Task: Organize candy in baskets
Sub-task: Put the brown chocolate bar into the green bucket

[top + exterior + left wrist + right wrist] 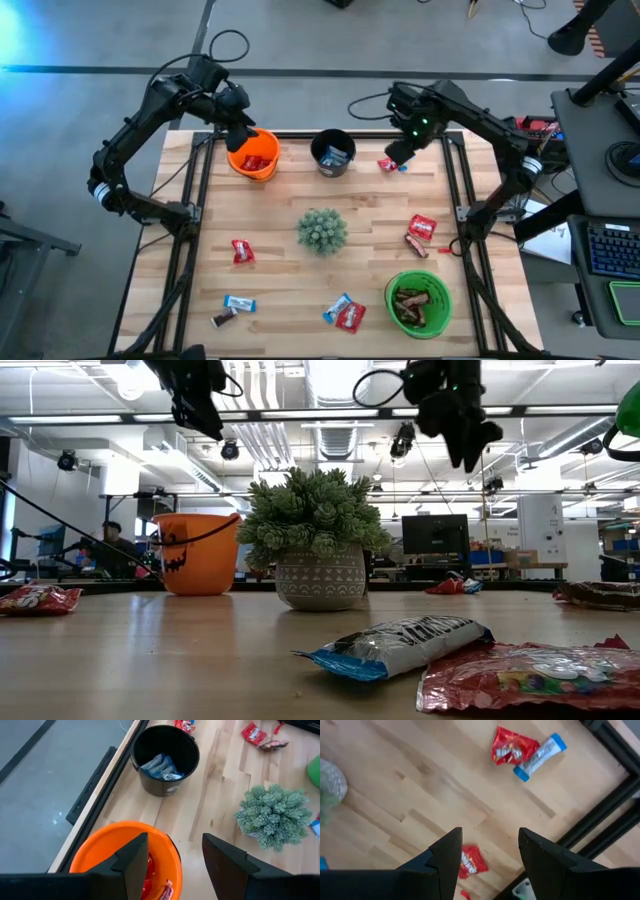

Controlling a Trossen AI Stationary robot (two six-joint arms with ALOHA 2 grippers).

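My left gripper (240, 135) (175, 842) hangs open above the orange bucket (254, 155) (107, 845), which holds red candy (150, 875). The black bucket (333, 152) (165, 760) holds blue-and-silver candy. The green bucket (418, 303) holds dark brown candy. My right gripper (400, 150) (490, 835) is open above the table near its far edge. A red candy and a blue one (388, 165) lie beside it. In the right wrist view a red candy (470, 862) shows between the fingers, well below them. More candy lies loose on the table (242, 251) (343, 312) (422, 226).
A spiky green plant (321, 230) (315, 540) stands in a pot at the table's middle. A blue candy (239, 303) and a brown one (224, 317) lie near the left near corner. Black frame rails (200, 170) run along the table's edges. Both grippers show high above the tabletop in the low view.
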